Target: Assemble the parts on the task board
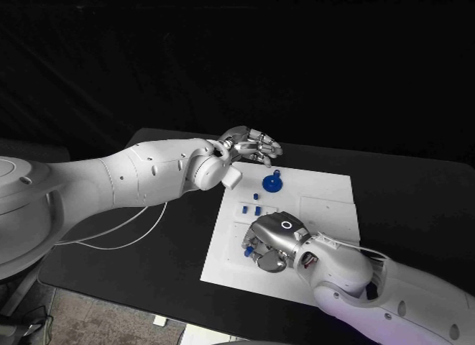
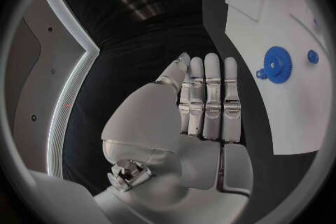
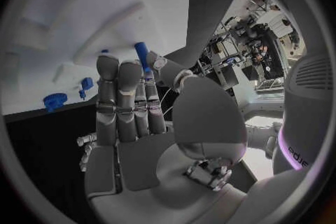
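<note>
the white task board (image 1: 320,208) lies flat on the black bench (image 1: 424,194). a round blue gear (image 1: 271,184) sits on it, just beside the left robot hand (image 1: 253,147), which is open and holds nothing. the right robot hand (image 1: 274,241) is held over the board, touching a small blue peg (image 3: 140,51); i cannot tell if it grips it.

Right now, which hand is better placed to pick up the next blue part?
Right. The right hand is over the task board, with small blue pegs just beyond it. The left hand hangs off the board's far corner, empty.
</note>
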